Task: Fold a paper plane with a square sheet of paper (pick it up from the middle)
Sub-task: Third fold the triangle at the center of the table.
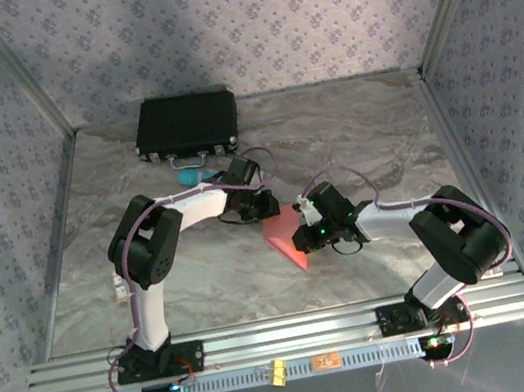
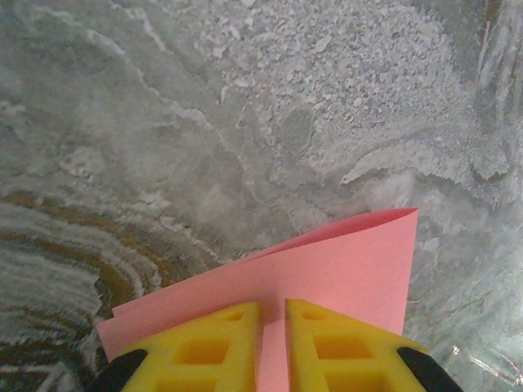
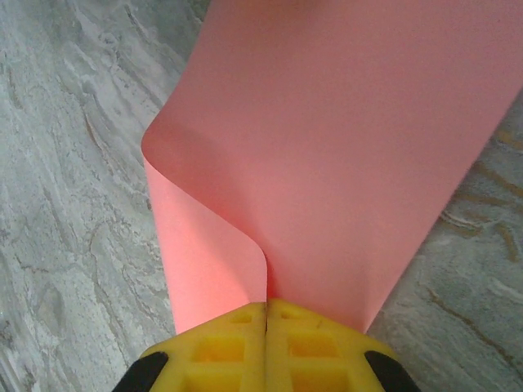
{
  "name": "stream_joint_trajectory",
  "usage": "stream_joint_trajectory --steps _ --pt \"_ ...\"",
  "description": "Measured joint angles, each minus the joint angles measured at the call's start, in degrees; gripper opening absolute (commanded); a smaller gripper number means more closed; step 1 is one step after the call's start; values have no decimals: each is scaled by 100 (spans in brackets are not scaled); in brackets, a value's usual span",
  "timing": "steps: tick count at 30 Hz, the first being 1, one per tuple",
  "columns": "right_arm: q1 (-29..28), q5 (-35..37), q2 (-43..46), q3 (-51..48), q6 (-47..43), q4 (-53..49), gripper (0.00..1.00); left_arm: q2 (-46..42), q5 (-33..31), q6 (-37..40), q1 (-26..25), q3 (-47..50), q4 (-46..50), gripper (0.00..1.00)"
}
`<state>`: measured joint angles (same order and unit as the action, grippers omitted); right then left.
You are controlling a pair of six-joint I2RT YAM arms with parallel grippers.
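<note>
Standing over marbled desk [image 1: 255,268]: black case [image 1: 187,125] at far edge. Square sheet of paper [image 1: 288,237], pink, folded over, lifted well nearer than case, mid-desk. Left end effector [image 2: 273,347] slightly open over one edge; right end effector [image 3: 266,343] pinching sheet close beside it. Teal cylinder [image 1: 188,178] just beside case.

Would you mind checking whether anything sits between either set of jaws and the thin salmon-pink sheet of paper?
Nothing visible does. The left gripper is still slightly open over, and the right gripper is shut directly on, the thin salmon-pink sheet of paper, which curls between them above the marbled grey table. The teal cylinder and black case lie farther back.
</note>
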<state>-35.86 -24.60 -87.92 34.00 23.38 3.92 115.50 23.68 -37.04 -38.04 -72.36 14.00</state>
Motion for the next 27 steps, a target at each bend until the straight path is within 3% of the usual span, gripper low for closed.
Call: stream_joint_trajectory --steps 27 --pt "35 -24 -223 227 -437 -240 0 120 11 188 -22 -216 212 15"
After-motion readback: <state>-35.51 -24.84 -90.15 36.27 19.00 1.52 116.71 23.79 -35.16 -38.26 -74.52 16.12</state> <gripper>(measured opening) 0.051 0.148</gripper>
